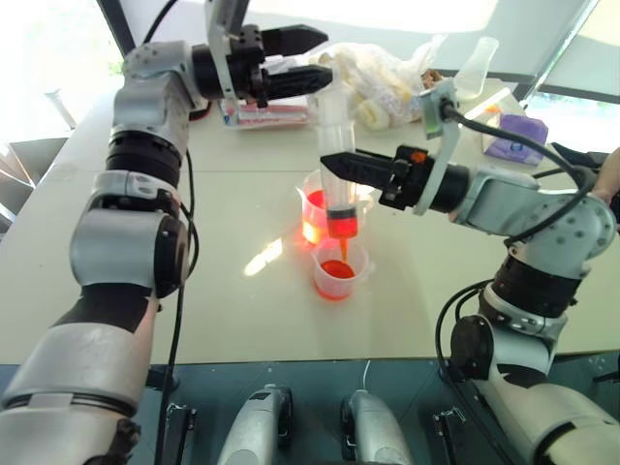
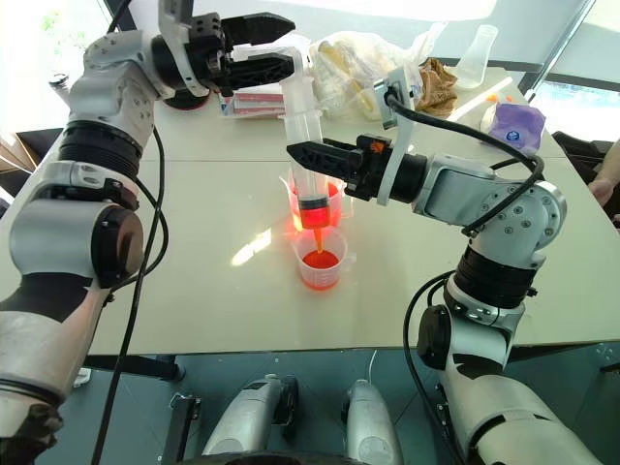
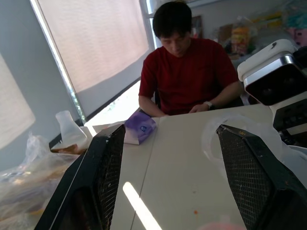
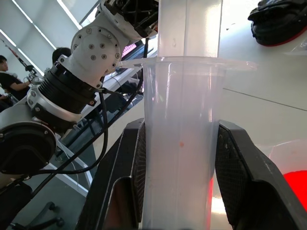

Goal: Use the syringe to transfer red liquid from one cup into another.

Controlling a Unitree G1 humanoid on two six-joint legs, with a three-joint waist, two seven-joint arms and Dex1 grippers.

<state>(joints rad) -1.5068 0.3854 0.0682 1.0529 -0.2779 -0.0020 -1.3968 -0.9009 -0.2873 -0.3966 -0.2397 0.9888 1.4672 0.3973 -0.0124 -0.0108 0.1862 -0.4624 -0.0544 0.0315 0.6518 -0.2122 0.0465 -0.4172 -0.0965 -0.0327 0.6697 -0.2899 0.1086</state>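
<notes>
The syringe [image 1: 336,145] stands upright over the table, and my right gripper [image 1: 334,167] is shut on its clear barrel [image 4: 182,143]. Red liquid [image 1: 340,224] fills the bottom of the barrel under the dark seal. The orange tip [image 1: 342,252] hangs just above the shorter cup [image 1: 338,271], which holds some red liquid. Directly behind it stands the taller beaker [image 1: 312,205] with glowing red liquid. My left gripper [image 1: 327,55] is open at the top of the white plunger [image 1: 335,92], and the plunger's flat end [image 3: 225,136] lies just beyond the tip of one finger.
At the table's far side lie a plastic bag of packets [image 1: 387,73], a clear flask [image 1: 477,66], a purple tissue pack [image 1: 516,136] and a pink box [image 1: 266,114]. A person in a red shirt [image 3: 192,72] sits at the table's right end.
</notes>
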